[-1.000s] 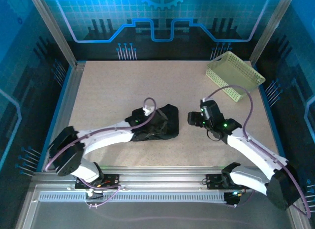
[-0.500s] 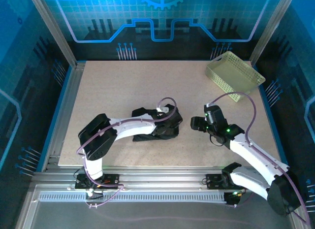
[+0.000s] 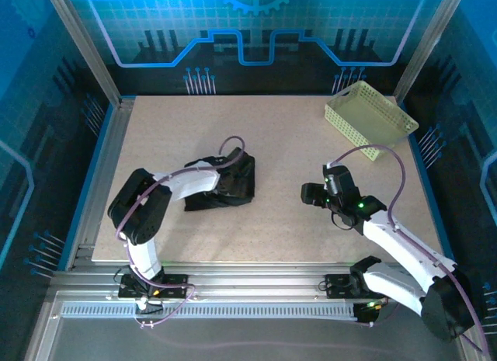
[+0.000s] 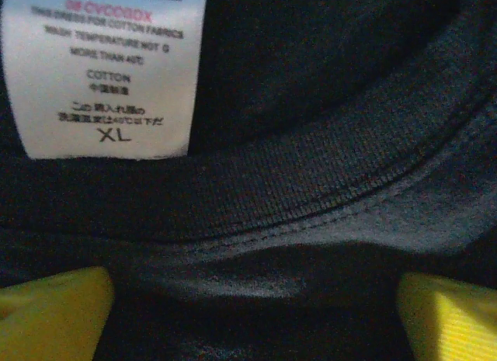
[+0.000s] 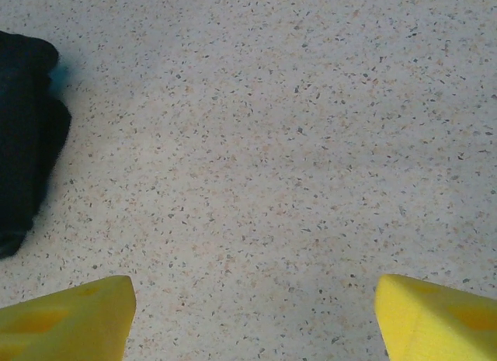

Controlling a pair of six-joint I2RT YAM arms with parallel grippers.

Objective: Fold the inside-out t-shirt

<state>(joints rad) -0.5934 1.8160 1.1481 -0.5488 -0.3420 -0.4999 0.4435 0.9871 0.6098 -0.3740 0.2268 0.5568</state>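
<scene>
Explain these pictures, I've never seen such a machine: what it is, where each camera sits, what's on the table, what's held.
Two robot arms are bolted at the table's near edge, each ending in a two-finger gripper. One picture looks down from above and behind them; the other two come from wrist cameras, yellow fingertips at the bottom corners. On the table lie a bunched black t-shirt and, far right, a pale green basket. The left gripper hangs open over the shirt's collar and neck tag; the right gripper is open over bare table. Neither seems to hold anything.
</scene>
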